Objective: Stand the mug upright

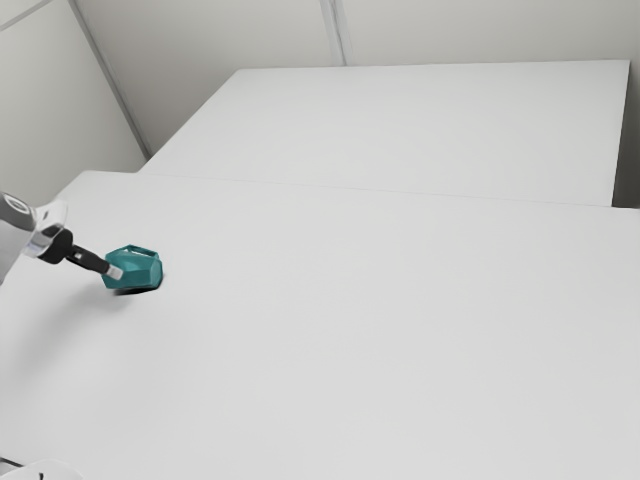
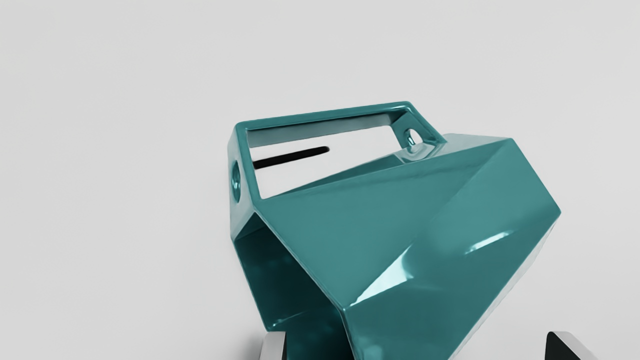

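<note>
In the exterior view the gripper (image 1: 115, 272) reaches in from the left, its tips at the near side of the teal faceted mug (image 1: 140, 268). The mug lies on its side on the white table. In the wrist view the mug (image 2: 400, 215) shows its dark hollow mouth beside one finger and its squared handle on the side away from the fingertips. The gripper (image 2: 415, 347) is open, its fingers wide apart with part of the mug between them; one fingertip overlaps the mouth's edge, the other stands apart from the body.
The white tabletop (image 1: 380, 330) stretches toward the exterior view's right. Behind it is another white surface (image 1: 400, 130) with pale walls around. A white rounded object (image 1: 45, 471) shows at the exterior view's bottom left corner.
</note>
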{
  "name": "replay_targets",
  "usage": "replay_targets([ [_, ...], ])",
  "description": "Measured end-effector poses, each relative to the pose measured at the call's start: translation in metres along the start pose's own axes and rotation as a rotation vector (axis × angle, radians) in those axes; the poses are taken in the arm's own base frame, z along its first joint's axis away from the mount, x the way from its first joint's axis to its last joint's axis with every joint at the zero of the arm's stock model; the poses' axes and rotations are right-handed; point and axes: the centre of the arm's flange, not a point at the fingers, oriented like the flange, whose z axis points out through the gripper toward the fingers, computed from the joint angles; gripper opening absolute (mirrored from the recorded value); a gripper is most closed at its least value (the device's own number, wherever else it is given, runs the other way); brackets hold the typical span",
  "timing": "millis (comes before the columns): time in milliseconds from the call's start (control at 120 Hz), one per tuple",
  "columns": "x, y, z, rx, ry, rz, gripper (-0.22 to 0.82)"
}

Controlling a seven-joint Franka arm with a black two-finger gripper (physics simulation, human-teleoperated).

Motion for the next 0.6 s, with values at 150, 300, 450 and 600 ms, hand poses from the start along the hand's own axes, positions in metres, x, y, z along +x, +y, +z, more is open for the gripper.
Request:
replay_targets([
  [150,0.004,0.002,0.008,-0.002,0.005,0.03,0.55],
  [300,0.011,0.006,0.012,0.0,0.008,0.059,0.54],
  [450,0.014,0.008,0.014,0.006,0.009,0.072,0.44],
  [600,0.015,0.007,0.014,0.013,0.011,0.075,0.34],
])
